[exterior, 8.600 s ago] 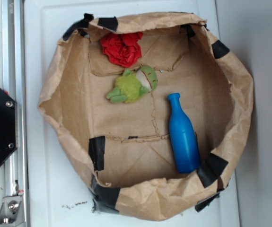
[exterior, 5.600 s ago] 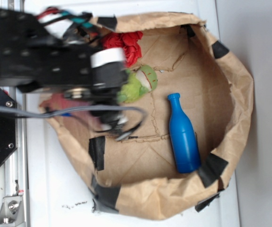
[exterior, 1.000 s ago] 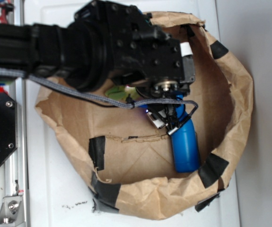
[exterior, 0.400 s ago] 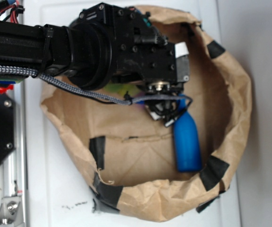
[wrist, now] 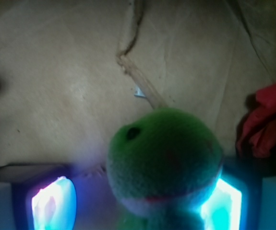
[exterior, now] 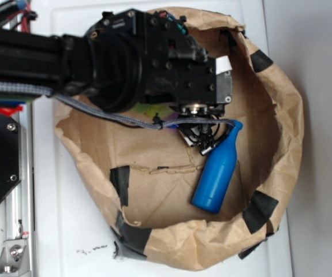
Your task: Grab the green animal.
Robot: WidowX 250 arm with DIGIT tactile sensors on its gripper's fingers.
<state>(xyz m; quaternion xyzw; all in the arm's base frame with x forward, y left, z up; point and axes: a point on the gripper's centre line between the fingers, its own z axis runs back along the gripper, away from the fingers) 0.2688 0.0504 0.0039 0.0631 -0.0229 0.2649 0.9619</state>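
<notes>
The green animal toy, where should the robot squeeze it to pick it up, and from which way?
Best guess: squeeze the green animal across its round head, coming straight down from above. The wrist view shows that head sitting between the two glowing finger pads, one on each side. It looks soft and rounded, so pinching its sides should hold. Its body is partly hidden under the arm in the exterior view.

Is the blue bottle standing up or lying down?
Lying down. The blue bottle rests on its side on the floor of the paper bag, neck pointing up-right toward the claw.

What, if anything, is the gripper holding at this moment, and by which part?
The green animal sits between the gripper's fingers at its neck; actual contact cannot be told.
</notes>
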